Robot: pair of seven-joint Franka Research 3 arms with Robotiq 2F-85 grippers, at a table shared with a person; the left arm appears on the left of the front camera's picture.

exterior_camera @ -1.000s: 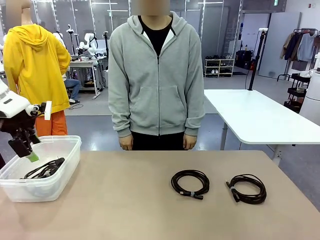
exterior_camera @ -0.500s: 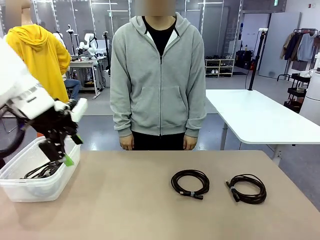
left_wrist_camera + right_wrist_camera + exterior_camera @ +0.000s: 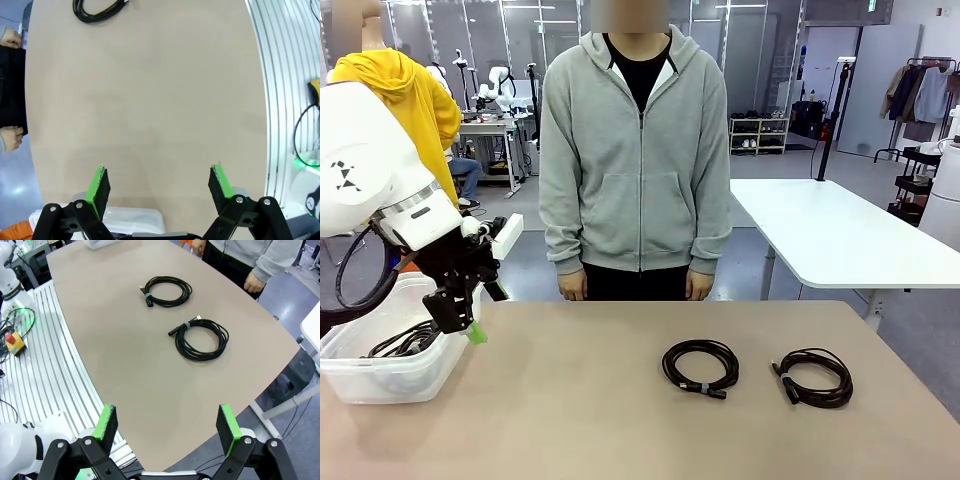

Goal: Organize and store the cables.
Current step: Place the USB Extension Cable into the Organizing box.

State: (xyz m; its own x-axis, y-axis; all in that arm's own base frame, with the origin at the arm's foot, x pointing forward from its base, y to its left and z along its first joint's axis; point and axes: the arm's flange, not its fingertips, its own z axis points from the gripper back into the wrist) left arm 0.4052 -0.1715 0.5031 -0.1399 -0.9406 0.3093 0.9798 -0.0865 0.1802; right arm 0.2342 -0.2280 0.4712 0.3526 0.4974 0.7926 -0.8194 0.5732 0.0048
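Observation:
Two coiled black cables lie on the tan table, one near the middle and one to its right. A third cable rests inside the clear plastic bin at the left. My left gripper hangs open and empty just past the bin's right rim. In the left wrist view its green pads stand wide apart over bare table, and a cable lies far ahead. From high above the table's end, my right gripper is open and empty, and both loose cables lie well ahead of it.
A person in a grey hoodie stands at the far edge, hands hanging down by the table. A white table stands behind at the right. The bin's rim sits right under the left gripper.
My left arm has swung rightward from above the bin's inside to just beyond its right rim, still open and empty. The cables have not moved.

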